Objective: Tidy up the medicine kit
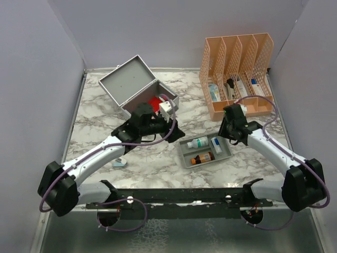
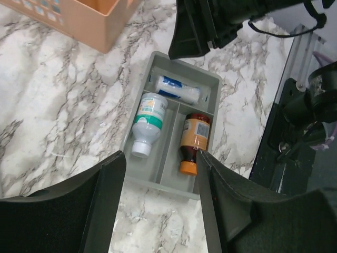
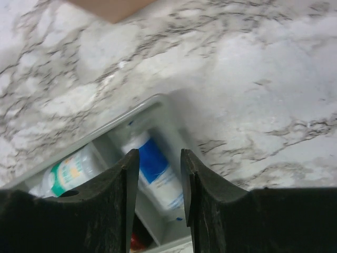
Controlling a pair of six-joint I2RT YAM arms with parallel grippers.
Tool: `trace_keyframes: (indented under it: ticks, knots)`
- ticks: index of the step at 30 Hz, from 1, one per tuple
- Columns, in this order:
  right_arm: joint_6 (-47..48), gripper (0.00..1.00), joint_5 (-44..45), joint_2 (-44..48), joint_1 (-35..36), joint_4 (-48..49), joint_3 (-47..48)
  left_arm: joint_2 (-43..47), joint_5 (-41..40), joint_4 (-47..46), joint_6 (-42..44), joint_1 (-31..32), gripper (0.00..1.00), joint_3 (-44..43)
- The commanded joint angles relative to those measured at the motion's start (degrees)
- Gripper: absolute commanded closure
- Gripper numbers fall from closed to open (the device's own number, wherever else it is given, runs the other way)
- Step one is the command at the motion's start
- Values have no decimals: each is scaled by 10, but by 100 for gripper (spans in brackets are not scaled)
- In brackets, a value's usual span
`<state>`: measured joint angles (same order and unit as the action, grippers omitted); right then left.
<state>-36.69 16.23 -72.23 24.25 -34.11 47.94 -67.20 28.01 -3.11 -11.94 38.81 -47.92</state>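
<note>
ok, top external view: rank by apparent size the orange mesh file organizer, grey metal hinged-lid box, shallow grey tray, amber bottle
1. orange mesh file organizer and grey metal hinged-lid box: too close to rank, box partly hidden
2. shallow grey tray
3. amber bottle

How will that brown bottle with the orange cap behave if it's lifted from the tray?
The brown bottle lies on its side, so it may roll, though the tray compartment's walls should check it. Its glossy round body could slip in a grip. It looks rigid.
</note>
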Motion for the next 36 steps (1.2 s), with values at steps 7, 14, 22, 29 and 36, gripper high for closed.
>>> trace_keyframes:
  ticks: [7,14,22,29,36]
  knots:
    - [-28,64,-103,53,-172,96,-99,-193,-176,174,116,125,54,-186]
    - [-36,64,-150,78,-244,106,-131,-295,-274,242,133,189,53,-268]
    - [-47,64,-168,69,-249,111,-143,-366,-252,257,120,223,55,-288]
    - [-49,65,-172,70,-251,107,-147,-397,-278,264,110,224,65,-314]
    - [-50,65,-171,81,-254,93,-135,-427,-274,266,100,224,68,-331]
